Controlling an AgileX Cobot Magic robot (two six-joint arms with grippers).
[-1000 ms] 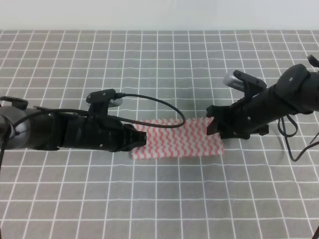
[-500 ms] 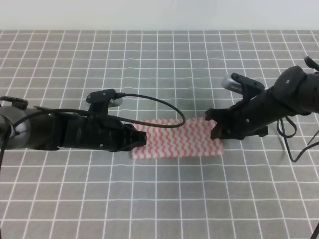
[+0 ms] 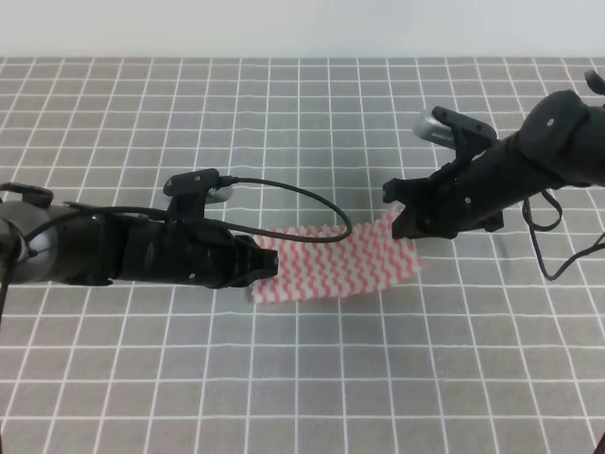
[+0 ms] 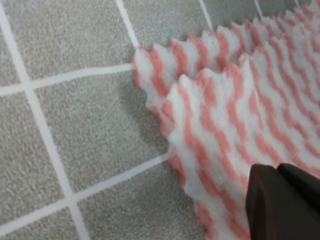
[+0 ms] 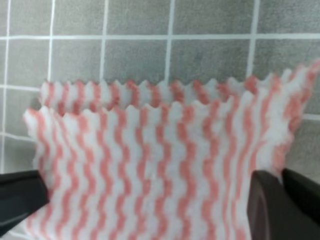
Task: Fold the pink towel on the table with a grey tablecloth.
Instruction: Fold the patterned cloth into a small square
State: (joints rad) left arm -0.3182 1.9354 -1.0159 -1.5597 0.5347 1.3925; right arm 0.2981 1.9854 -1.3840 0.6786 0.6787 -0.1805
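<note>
Right gripper (image 3: 397,216) pinches the striped pink-and-white towel's (image 3: 336,265) lifted end, so I'd sweep it left over the pinned edge (left gripper (image 3: 269,265) apparently closed there), aligning scalloped borders on the grey gridded bench (image 3: 312,113).

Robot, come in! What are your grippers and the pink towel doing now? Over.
Left gripper pins towel's left end. Right gripper shut on pink towel, right edge lifted off the grey tablecloth. Towel already doubled. Nothing in the way.

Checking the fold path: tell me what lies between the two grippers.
The pink-and-white zigzag towel spans from left gripper to right gripper, seen from the exterior high view.
</note>
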